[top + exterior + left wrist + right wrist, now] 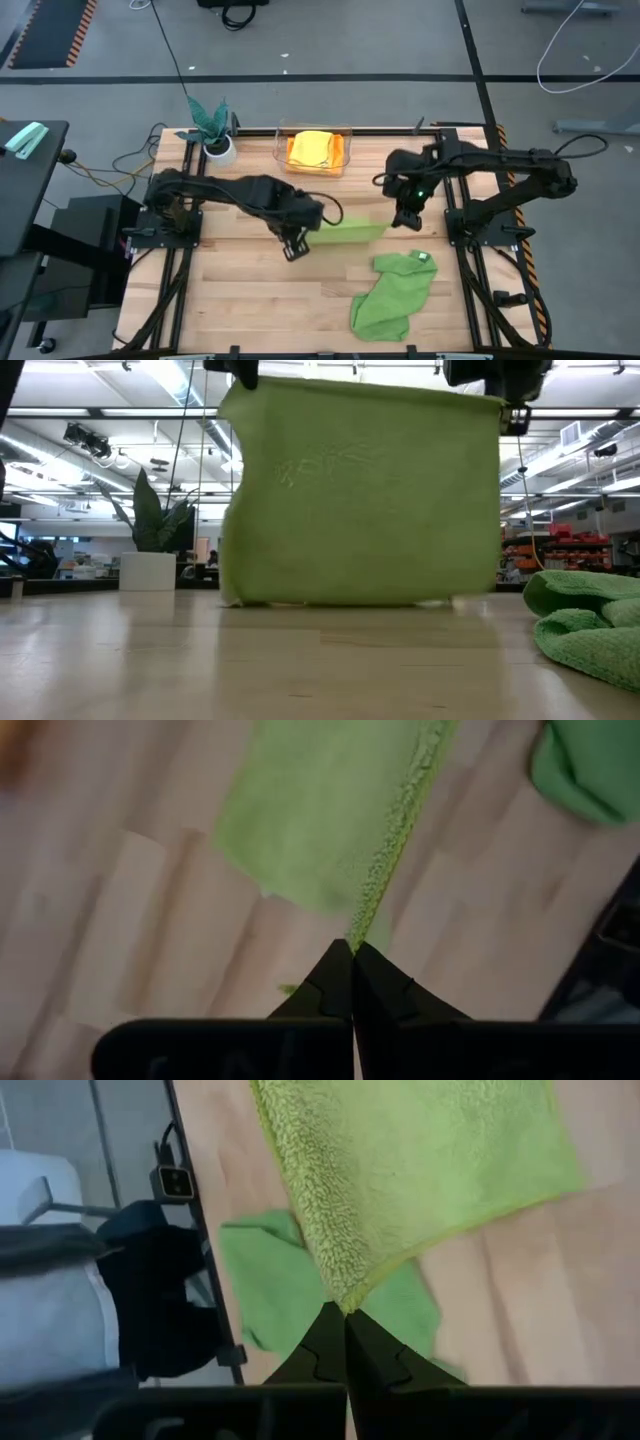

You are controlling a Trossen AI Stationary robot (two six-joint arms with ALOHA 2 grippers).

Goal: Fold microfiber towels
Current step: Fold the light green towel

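Four plush towels: one hanging in the air, one crumpled, two in a bin.

The lime green towel hangs upright as a flat sheet, pinched at its two top corners, its lower edge about at the wooden tabletop. The larger mid-green towel lies crumpled near the table's front, its small white tag showing. The orange towel and yellow towel sit bunched together in a clear bin at the back.

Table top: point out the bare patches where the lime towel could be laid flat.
The widest bare wood lies front-left, bordered by the left end effector and the crumpled mid-green towel. A smaller strip sits between the plant and the clear bin. The middle is crowded: both end effectors, the right, hold the lime towel.
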